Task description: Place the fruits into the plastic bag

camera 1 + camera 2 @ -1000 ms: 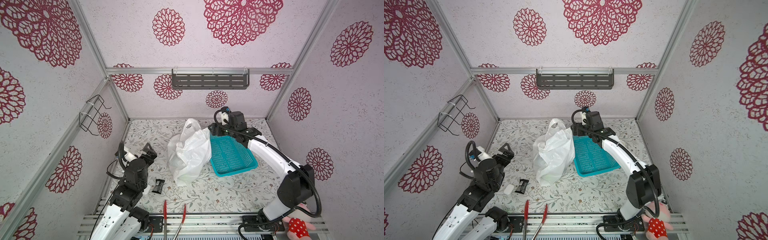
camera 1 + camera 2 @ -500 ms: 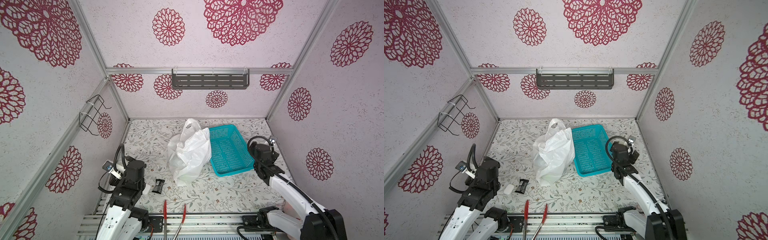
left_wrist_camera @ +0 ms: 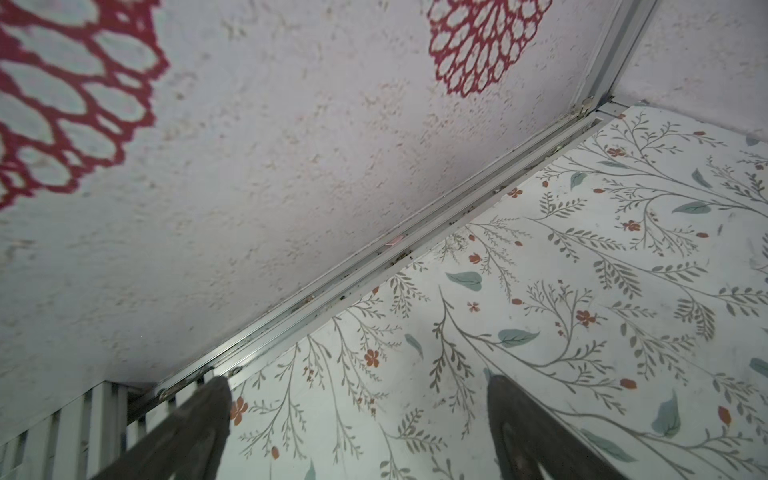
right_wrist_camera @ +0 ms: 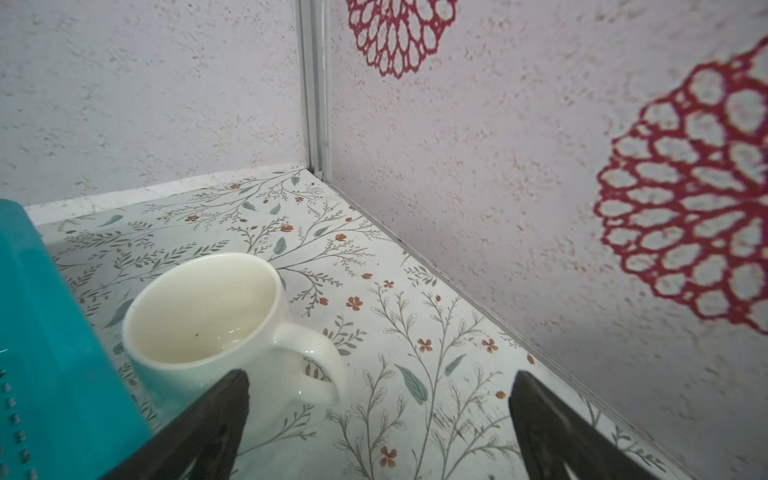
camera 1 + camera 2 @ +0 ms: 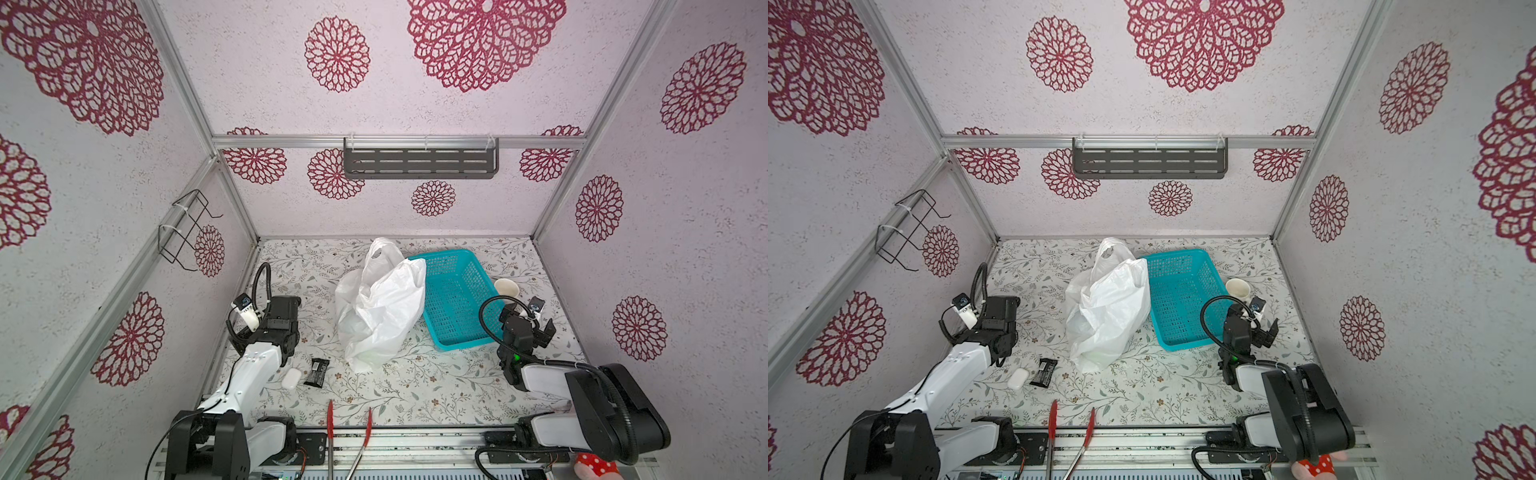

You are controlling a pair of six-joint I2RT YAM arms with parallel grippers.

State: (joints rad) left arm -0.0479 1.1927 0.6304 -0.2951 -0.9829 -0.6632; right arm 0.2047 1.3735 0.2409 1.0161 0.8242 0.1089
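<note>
Top views, both: plastic bag (image 5: 382,307) slumped mid-tabletop (image 5: 415,382), against left rim of teal basket (image 5: 457,291). White mug (image 5: 1237,287) just beside basket's right side.

L wrist: left claw (image 3: 357,380) spread wide, empty, above tabletop nr wall rail (image 3: 374,257).

R wrist: right claw (image 4: 380,374) spread wide, empty, nr mug.

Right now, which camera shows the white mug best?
The right wrist view: the mug sits close up, handle and inside visible. Both top views show it small beside the teal basket. The left wrist view misses it.
</note>
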